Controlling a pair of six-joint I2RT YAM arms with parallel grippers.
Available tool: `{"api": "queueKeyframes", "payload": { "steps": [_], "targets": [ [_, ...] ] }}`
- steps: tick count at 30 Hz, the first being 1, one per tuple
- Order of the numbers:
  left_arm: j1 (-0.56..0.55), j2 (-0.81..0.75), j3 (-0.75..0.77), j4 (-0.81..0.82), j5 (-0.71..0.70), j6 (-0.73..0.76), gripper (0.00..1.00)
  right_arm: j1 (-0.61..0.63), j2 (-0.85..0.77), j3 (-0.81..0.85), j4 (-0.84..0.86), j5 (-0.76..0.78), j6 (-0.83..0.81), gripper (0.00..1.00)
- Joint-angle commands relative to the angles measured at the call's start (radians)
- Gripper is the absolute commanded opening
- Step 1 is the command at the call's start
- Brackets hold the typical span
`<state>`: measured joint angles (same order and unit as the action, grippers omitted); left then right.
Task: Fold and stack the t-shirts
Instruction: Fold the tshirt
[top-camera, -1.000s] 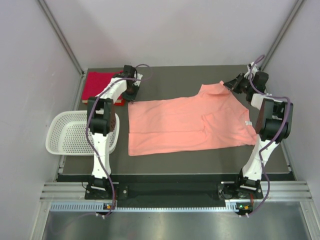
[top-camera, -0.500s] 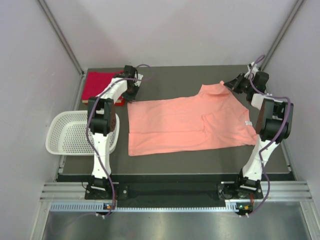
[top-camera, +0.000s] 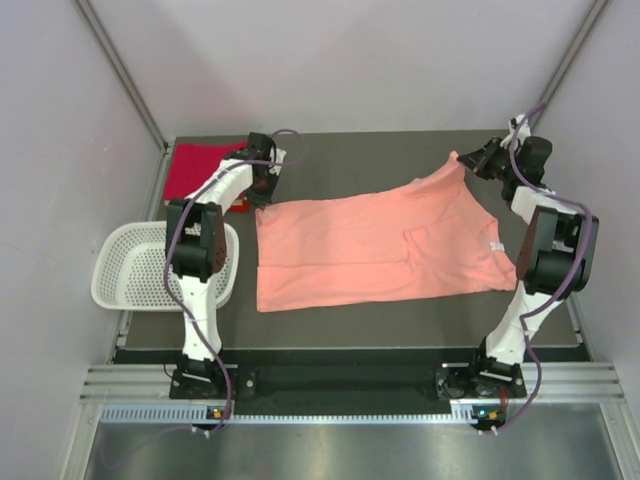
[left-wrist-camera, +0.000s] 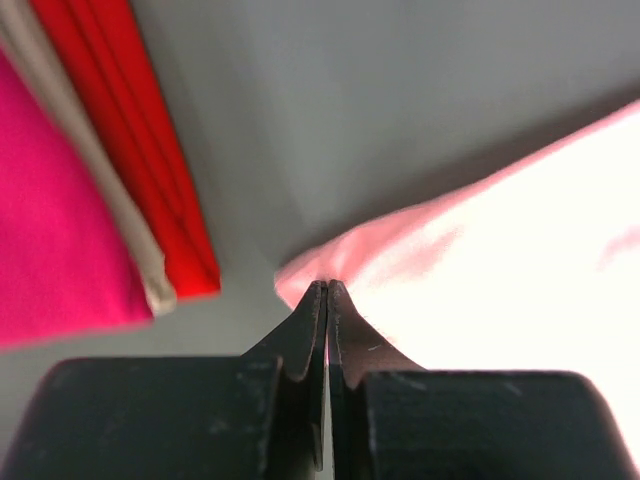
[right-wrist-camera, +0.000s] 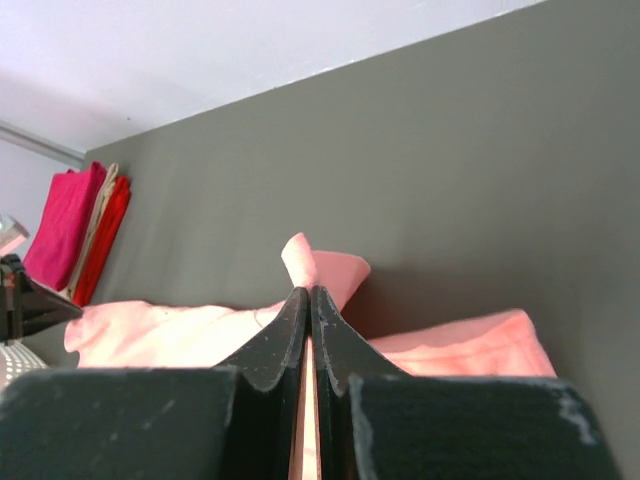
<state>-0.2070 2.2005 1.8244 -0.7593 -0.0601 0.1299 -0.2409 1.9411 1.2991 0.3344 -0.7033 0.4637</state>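
Right gripper (top-camera: 464, 162) has dragged its pinched corner of the soft pink shirt (top-camera: 370, 245) further back; left gripper (top-camera: 262, 192) clamps the opposite far corner, cloth spread flat on the grey table (top-camera: 350, 150) beside folded red shirts (top-camera: 195, 170)

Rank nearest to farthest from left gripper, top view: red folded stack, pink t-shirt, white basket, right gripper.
1. pink t-shirt: corner held in the left gripper.
2. red folded stack: just to its left, far-left corner of the table.
3. white basket: off the left edge, toward the near side.
4. right gripper: far-right side, across the table.
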Motion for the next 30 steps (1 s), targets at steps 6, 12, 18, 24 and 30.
{"api": "queueKeyframes", "payload": {
  "steps": [6, 12, 18, 24, 30],
  "targets": [
    [0.001, -0.151, -0.076, 0.054, -0.015, -0.042, 0.00, -0.035, -0.114, -0.064, 0.026, 0.005, -0.028, 0.00],
    [0.000, -0.197, -0.114, 0.049, -0.018, -0.049, 0.00, -0.040, -0.174, -0.126, -0.012, 0.034, -0.057, 0.00],
    [-0.026, -0.262, -0.171, 0.049, -0.020, -0.065, 0.00, -0.072, -0.248, -0.184, -0.101, 0.094, -0.086, 0.00],
    [-0.057, -0.303, -0.240, 0.049, -0.029, -0.098, 0.00, -0.080, -0.327, -0.208, -0.178, 0.134, -0.108, 0.00],
    [-0.069, -0.361, -0.312, 0.038, -0.072, -0.105, 0.00, -0.097, -0.396, -0.256, -0.319, 0.182, -0.131, 0.00]
  ]
}}
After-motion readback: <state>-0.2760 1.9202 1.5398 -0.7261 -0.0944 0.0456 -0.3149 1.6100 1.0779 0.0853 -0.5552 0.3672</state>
